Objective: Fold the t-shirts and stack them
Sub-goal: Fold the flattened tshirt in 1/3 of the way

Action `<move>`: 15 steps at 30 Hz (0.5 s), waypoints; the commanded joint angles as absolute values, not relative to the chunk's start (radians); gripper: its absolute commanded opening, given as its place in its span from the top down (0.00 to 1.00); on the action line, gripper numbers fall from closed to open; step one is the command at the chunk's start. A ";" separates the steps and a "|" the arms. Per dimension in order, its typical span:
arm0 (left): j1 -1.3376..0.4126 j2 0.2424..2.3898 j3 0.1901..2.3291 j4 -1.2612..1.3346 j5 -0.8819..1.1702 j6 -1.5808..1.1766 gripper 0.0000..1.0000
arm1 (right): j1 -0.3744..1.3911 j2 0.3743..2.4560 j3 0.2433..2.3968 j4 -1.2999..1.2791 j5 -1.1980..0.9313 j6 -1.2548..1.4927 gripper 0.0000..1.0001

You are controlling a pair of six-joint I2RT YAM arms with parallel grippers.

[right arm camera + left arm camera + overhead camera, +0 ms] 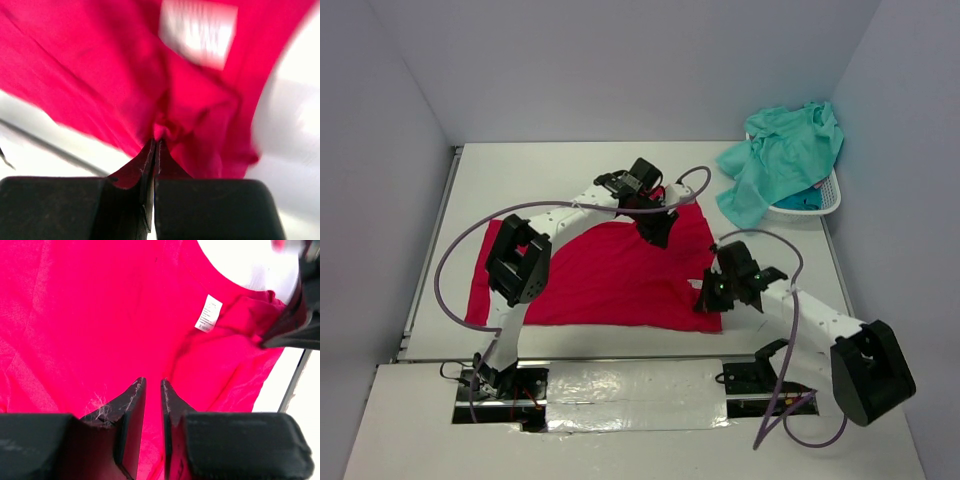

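Observation:
The crimson red t-shirt [600, 275] lies spread across the middle of the table. My left gripper [658, 235] hovers low over its far right part, near the collar. Its jaws stand a narrow gap apart over the red cloth [100, 315], with nothing pinched between them [153, 381]. A white label [208, 313] shows just beyond them. My right gripper [705, 298] is at the shirt's near right corner, shut on a bunched fold of the red cloth [156, 141]. A light mint-teal t-shirt [785, 150] is heaped over the basket, with a darker teal-blue one [802, 198] under it.
The white lattice basket [825, 200] stands at the far right by the wall. Grey walls close in the table on the left, back and right. Bare white tabletop [540, 175] lies beyond and left of the red shirt.

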State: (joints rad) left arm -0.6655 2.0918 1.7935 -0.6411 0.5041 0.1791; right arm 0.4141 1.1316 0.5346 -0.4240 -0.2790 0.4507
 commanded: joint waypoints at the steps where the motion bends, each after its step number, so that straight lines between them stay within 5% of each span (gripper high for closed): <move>1: -0.669 2.102 1.809 -0.614 0.532 0.163 0.70 | 0.465 1.028 0.439 -0.455 -0.307 0.600 1.00; 15: -0.893 2.168 1.758 -0.681 0.558 0.271 0.59 | 0.482 0.851 0.319 -0.564 -0.227 0.721 1.00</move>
